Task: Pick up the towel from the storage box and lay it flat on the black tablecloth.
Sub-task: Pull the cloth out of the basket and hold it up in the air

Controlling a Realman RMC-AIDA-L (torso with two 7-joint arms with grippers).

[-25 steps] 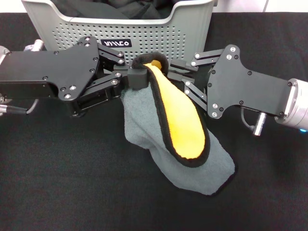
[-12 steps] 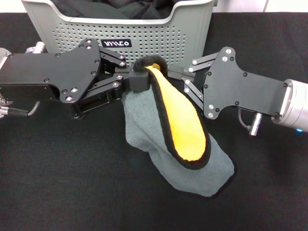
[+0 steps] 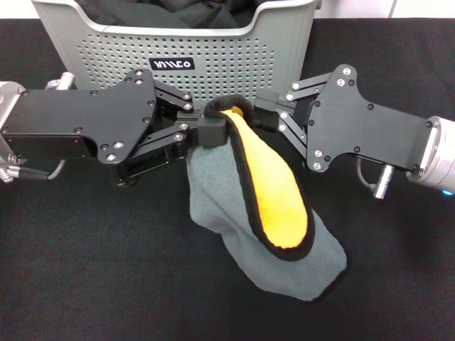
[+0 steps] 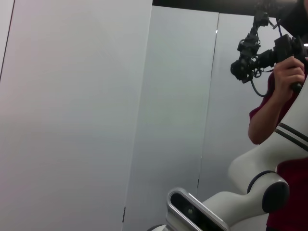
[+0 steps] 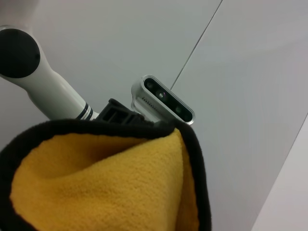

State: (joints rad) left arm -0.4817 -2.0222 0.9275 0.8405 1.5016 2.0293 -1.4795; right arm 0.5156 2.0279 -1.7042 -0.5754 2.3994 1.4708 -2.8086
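The towel (image 3: pixel 274 195) hangs folded lengthwise in front of the storage box (image 3: pixel 234 57), orange-yellow side showing inside black trim, grey side outward. Its lower end rests on the black tablecloth (image 3: pixel 85 270). My left gripper (image 3: pixel 211 130) comes in from the left and is shut on the towel's top edge. From the right, my right gripper (image 3: pixel 261 110) is close beside the same top edge and is almost shut, holding nothing. Orange plush of the towel (image 5: pixel 106 187) fills the lower part of the right wrist view.
A dark cloth (image 3: pixel 178 13) lies inside the storage box at the back. Black tablecloth spreads on both sides and toward the front. The left wrist view shows only a pale wall, a white robot arm (image 4: pixel 260 178) and a person with a camera (image 4: pixel 284 62).
My left arm has shifted right and slightly toward me, carrying the towel's top edge along. My right arm moved in a little, then back out. The towel's lower end slid slightly right.
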